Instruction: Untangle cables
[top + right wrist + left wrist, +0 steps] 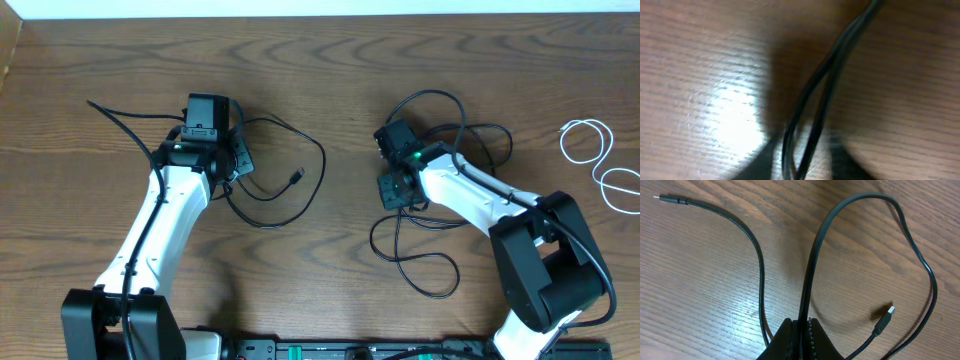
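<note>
Overhead, a black cable (pixel 318 165) lies on the left half of the table (pixel 320 50), around the end of the left arm. One end is hidden under the left arm. The rest sweeps in a wide loop toward the middle of the table and curls back to a flat plug (pixel 298 177) lying inside the loop.

In the left wrist view, one strand of this cable rises straight from between the tips of the left gripper (pixel 801 332), arcs over the top and comes down the right side. Another strand runs past the left side of the fingers and bends away to a thin plug (pixel 671 200) at the upper left. The flat plug rests on the wood near the returning strand. The left gripper's jaws are pressed together on the cable, with no gap showing.

On the right half of the table lies a tangle of black cables (pixel 432 93). Its loops cross around the right arm's wrist, and a larger loop reaches toward the near edge.

The right wrist view is blurred. Two black strands (pixel 826 97) come down from the upper right, part slightly and pass between the tips of the right gripper (pixel 802 157). The fingers show as dark shapes on either side, with wood visible between each of them and the strands. The jaws stand apart and, as far as the blur allows, clamp nothing.

A white cable (pixel 588 140) lies in loose loops by the right edge, well apart from the black cables and both arms.
</note>
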Motion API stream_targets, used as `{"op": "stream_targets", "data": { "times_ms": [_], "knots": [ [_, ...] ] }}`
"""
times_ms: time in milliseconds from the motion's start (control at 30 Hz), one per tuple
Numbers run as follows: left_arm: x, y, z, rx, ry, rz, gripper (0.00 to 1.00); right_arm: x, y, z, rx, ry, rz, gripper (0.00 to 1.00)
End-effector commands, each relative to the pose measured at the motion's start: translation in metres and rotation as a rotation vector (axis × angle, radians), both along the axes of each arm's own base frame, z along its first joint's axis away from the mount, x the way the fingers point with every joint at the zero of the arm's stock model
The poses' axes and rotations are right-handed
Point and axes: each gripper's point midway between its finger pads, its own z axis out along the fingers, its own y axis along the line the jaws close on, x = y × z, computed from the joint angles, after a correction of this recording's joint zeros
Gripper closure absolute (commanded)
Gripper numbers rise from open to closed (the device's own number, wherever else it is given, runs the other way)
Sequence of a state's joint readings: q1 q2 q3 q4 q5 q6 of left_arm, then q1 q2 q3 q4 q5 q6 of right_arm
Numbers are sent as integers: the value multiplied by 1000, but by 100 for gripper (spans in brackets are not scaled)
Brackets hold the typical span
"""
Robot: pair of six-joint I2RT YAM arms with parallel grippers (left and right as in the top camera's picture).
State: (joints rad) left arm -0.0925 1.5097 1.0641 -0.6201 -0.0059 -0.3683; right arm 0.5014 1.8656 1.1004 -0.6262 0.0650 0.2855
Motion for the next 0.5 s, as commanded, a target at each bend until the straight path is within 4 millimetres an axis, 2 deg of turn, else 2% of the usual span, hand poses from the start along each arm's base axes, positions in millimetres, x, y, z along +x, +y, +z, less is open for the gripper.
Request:
{"op": "stream_targets", "data": {
  "times_ms": [0,67,133,267,367,467],
  "knots": [
    [-4,3,-6,17,18,-1,92,7,-10,-4,-31,-16,-49,99],
    [-4,3,-6,17,18,-1,92,17,-13,12,-12,-51,-67,99],
    [-4,3,-6,17,18,-1,92,29,-15,37,12,-107,-70,99],
    [-4,3,-6,17,18,-1,92,56,-20,107,80,-289,-71,99],
    [-4,3,-6,17,18,-1,92,71,-37,165,96,-449,-122,99],
    [-4,3,-6,16,18,-1,92,78,-52,214,92,-606,-108,99]
  ]
}}
